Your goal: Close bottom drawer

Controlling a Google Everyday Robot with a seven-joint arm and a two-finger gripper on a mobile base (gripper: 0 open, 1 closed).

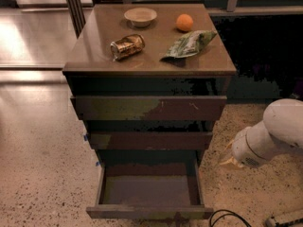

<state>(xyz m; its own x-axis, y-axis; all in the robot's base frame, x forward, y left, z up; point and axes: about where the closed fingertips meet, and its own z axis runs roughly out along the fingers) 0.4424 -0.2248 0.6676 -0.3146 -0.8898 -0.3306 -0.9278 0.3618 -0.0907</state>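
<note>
The bottom drawer (149, 212) of the dark brown cabinet is pulled far out toward me. It is a shallow box with a dull grey-brown floor, and nothing shows inside it. My white arm (270, 136) comes in from the right. The gripper (232, 161) at its end shows only as a pale yellowish tip. It hangs to the right of the cabinet, about level with the open drawer's back, and is apart from the drawer.
The middle front (149, 140) and the top front (149, 108), which has pale scratches, each stand a little way out. On the cabinet top lie a can (127, 46), a bowl (140, 16), an orange (184, 22) and a green bag (189, 44). A black cable (227, 216) lies on the floor at front right.
</note>
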